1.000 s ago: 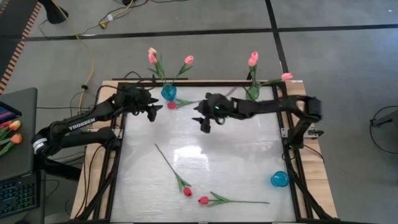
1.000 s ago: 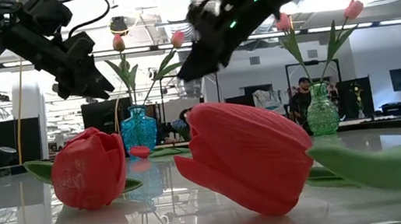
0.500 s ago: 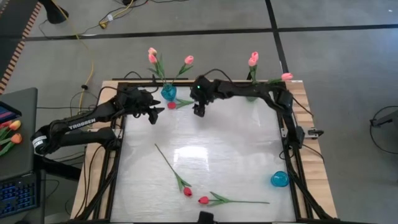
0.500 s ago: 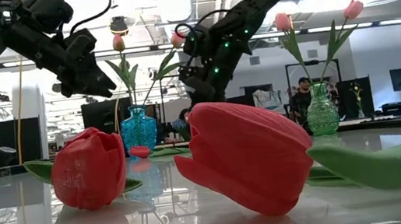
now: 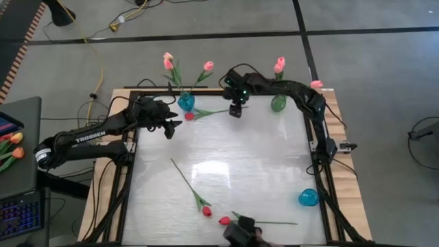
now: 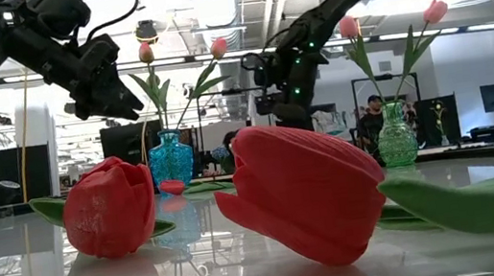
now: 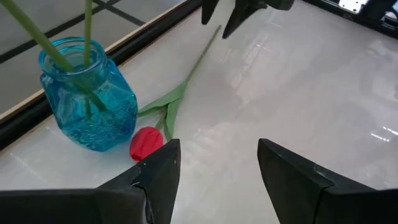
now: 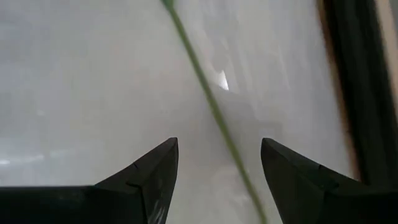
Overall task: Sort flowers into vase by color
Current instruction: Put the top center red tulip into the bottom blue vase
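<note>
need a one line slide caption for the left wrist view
Left gripper, open, hovers over a red tulip lying beside the blue vase holding green stems.

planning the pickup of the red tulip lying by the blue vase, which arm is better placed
Right, probably. The right gripper hangs open over the red tulip's stem end; the left gripper, open, waits beside the blue vase.
</note>
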Tool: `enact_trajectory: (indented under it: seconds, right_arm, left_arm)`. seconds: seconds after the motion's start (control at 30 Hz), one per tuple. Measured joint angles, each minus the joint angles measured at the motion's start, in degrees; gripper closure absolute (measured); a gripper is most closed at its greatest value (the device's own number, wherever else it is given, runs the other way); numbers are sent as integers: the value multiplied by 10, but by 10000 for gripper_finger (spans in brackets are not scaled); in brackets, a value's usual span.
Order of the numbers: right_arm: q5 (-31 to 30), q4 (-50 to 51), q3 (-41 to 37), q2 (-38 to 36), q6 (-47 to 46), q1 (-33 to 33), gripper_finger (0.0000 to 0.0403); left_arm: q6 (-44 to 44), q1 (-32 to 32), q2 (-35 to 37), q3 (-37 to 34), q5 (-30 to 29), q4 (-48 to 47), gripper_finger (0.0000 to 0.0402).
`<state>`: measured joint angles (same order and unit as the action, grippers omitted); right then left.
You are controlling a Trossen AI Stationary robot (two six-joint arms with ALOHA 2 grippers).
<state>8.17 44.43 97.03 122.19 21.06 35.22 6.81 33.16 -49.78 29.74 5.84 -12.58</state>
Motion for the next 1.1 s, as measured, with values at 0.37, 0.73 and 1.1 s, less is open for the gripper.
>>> enact_trajectory:
  seconds: [0.37,0.73,1.1]
  right_arm:
    - [-6,2,-21,15,112,19,149]
    - [5,2,-10,60,120,12,169]
    - [-10,18,-11,61,124,-2,371]
  left_arm:
    - [75,-37,0,0,-80,0,200]
    - [113,-72,0,0,-112,0,201]
    - [115,-90,0,0,-156,0,201]
